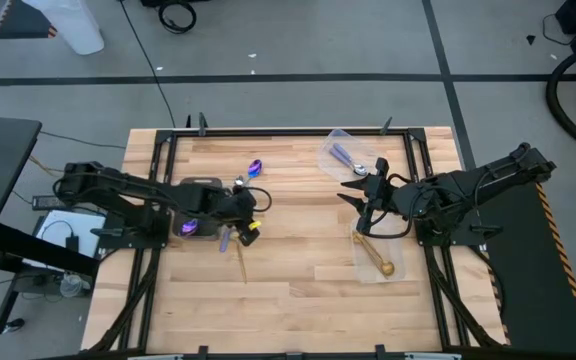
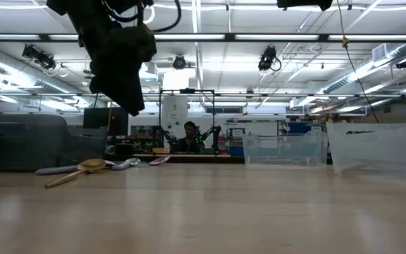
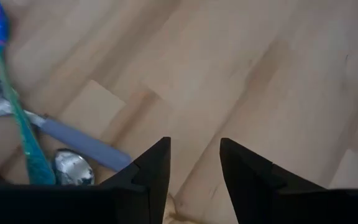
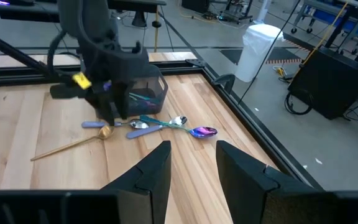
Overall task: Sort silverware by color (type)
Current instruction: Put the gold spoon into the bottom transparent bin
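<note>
Wooden table (image 1: pixel 298 270), concrete floor around; left gripper (image 3: pixel 194 165) and right gripper (image 4: pixel 192 163) part-open, empty.

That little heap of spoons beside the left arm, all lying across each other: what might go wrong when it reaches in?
The spoon heap is tangled: the teal-handled spoon crosses a lilac-handled spoon, so the left gripper, open with nothing between its fingers, might pinch two colours at once. It could also nudge the gold spoon lying alongside and scatter the pile. The right gripper waits empty, away from the heap.
</note>
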### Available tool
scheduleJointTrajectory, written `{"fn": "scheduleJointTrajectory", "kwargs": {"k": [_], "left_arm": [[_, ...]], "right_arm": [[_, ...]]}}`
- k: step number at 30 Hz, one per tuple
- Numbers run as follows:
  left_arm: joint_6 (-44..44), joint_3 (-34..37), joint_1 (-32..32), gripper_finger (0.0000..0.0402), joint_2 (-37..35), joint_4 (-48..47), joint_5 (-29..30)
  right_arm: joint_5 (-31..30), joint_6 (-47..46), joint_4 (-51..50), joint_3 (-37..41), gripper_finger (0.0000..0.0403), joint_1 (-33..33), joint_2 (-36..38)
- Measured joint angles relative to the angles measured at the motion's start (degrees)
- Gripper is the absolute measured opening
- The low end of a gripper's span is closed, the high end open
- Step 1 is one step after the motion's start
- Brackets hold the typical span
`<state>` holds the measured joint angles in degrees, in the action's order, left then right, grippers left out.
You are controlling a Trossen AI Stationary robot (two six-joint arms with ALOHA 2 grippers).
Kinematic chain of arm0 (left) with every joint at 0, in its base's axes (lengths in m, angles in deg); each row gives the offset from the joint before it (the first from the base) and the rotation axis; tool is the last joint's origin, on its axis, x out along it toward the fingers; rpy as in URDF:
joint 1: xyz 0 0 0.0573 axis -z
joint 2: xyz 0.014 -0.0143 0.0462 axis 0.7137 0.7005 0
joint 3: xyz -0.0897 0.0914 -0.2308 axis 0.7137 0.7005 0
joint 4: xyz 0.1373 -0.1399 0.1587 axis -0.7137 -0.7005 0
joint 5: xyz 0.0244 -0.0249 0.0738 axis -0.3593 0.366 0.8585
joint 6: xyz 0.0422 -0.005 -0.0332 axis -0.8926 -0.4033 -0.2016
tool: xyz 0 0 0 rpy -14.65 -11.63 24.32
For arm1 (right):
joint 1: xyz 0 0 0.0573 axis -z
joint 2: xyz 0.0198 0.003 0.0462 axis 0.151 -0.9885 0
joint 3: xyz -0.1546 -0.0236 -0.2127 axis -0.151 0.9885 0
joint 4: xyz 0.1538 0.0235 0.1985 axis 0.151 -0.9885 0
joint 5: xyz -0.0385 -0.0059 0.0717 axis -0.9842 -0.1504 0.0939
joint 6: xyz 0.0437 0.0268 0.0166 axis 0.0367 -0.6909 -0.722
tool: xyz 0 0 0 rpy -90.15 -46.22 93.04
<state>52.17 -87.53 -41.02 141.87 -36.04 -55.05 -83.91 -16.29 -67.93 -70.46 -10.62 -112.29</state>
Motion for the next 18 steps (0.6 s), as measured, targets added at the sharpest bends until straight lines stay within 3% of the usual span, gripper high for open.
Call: {"fn": "scheduleJointTrajectory", "kwargs": {"k": [6,10,18], "left_arm": [[-1.6,0.0,-0.6,0.0146,4.0,-2.2,-8.0],[-8.6,0.0,1.4,0.0146,6.6,-3.1,-13.4],[-31.8,0.0,8.4,0.0146,7.7,-3.5,-10.7]], "right_arm": [[0.0,0.0,0.0,0.0,0.0137,0.0,0.0],[0.0,0.0,-0.1,0.0,0.0137,0.0,0.0],[0.0,0.0,-0.2,0.0,0.0137,0.0,0.0]]}}
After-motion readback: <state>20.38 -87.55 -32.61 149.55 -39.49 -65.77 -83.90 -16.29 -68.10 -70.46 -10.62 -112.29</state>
